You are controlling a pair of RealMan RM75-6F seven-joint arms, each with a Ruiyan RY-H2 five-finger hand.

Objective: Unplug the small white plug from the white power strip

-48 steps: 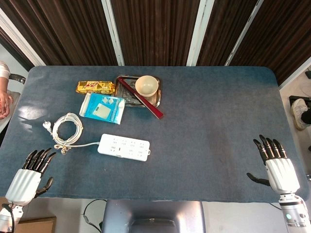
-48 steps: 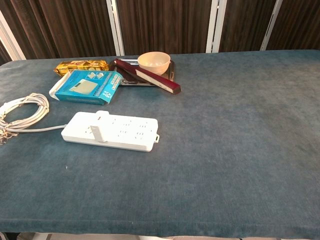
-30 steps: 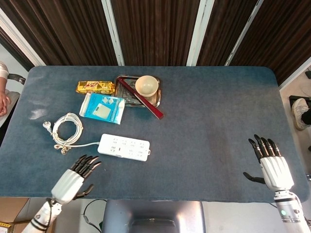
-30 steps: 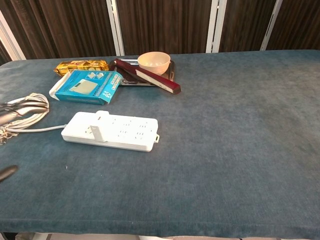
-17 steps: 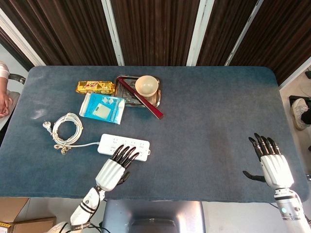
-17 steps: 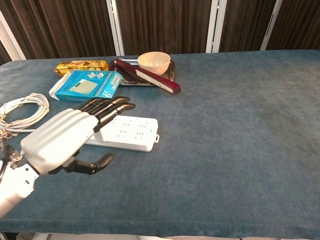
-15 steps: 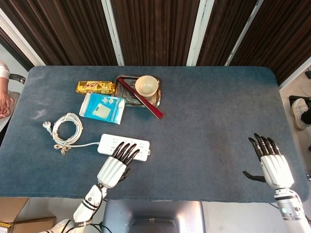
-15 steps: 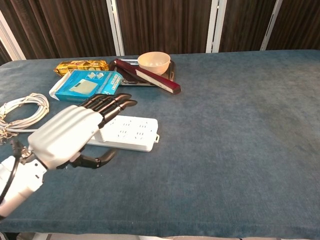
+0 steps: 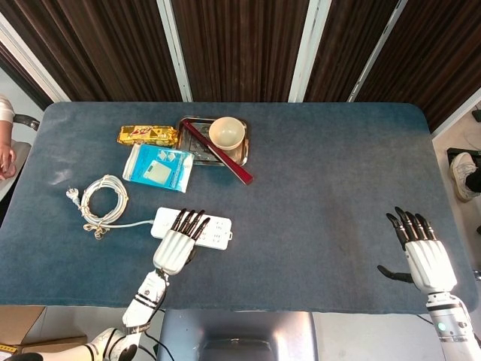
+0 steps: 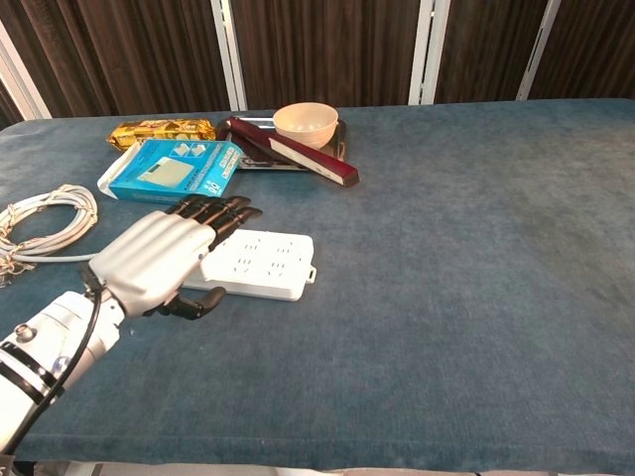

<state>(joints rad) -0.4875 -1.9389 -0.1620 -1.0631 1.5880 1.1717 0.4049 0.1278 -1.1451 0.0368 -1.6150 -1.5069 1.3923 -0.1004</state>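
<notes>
Bright, even overhead light; soft faint shadows; both views sharp

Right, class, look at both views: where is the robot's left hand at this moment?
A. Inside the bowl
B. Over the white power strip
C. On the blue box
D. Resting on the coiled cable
B: the left hand reaches over the near left part of the power strip, fingers extended across its top; the chest view shows the same, with the hand covering that end of the strip.

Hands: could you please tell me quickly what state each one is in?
Left hand: open, fingers spread over the power strip.
Right hand: open, holding nothing.
</notes>
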